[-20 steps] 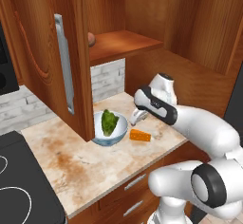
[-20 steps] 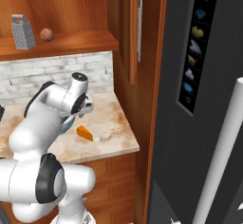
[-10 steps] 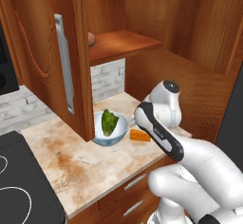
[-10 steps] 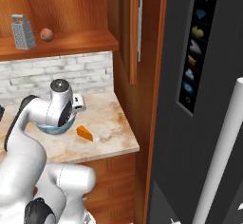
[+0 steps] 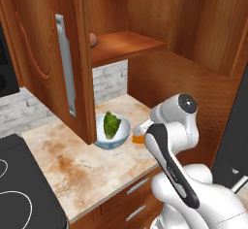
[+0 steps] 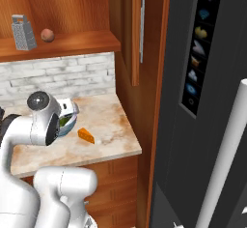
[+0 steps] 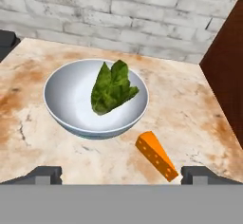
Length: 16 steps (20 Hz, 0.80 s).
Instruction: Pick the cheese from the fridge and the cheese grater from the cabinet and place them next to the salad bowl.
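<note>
The salad bowl (image 7: 76, 105) with green lettuce (image 7: 111, 86) stands on the marble counter (image 7: 199, 118) before the brick wall. The orange cheese (image 7: 156, 155) lies on the counter just right of the bowl, a small gap from it. My gripper (image 7: 121, 176) hovers back from both, open and wide, its fingertips (image 7: 45, 174) holding nothing. From the right base view the cheese (image 6: 87, 135) lies beside the bowl (image 6: 69, 121), which my arm half hides. The grey cheese grater (image 6: 23, 32) stands upright on the open cabinet's shelf (image 6: 72, 43). The fridge (image 6: 207, 77) stands shut at the right.
The cabinet door (image 5: 48, 58) with its silver handle (image 5: 65, 65) hangs open over the counter's left part. A small brown round lump (image 6: 47, 35) sits on the shelf next to the grater. A black stove (image 5: 19, 189) borders the counter (image 5: 72, 160) on the left.
My arm has drawn back a little, with its wrist now in front of the bowl. The cheese and the bowl have stayed where they were.
</note>
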Tool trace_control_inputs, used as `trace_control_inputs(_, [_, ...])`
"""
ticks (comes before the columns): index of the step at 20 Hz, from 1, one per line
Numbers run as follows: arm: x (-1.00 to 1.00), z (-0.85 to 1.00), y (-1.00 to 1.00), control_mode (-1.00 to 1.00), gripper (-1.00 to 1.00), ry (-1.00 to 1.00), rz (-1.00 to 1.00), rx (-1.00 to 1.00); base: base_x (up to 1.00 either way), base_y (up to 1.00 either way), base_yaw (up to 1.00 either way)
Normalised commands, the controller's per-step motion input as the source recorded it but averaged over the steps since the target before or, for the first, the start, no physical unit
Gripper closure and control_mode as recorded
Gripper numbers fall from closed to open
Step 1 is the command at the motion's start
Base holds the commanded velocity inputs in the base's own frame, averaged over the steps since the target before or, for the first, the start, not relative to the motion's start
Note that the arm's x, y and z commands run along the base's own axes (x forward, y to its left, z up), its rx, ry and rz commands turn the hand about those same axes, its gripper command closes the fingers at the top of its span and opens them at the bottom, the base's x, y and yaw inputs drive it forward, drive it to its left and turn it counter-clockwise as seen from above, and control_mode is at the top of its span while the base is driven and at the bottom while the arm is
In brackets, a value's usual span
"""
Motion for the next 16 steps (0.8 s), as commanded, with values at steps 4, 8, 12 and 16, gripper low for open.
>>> trace_control_inputs(4, [-0.3,0.61,-0.11,-1.0,-1.0,0.04,-0.17,0.0,0.0,0.0,0.0])
trace_control_inputs(8, [0.0,0.62,0.0,-1.0,-1.0,0.01,-0.11,0.0,0.0,0.0,0.0])
trace_control_inputs(12, [-0.26,0.51,-0.06,-1.0,-1.0,-0.21,-0.01,0.11,0.0,0.0,0.0])
trace_control_inputs(16, [-0.65,0.55,-0.02,-1.0,-1.0,-0.29,0.01,0.17,0.0,0.0,0.0])
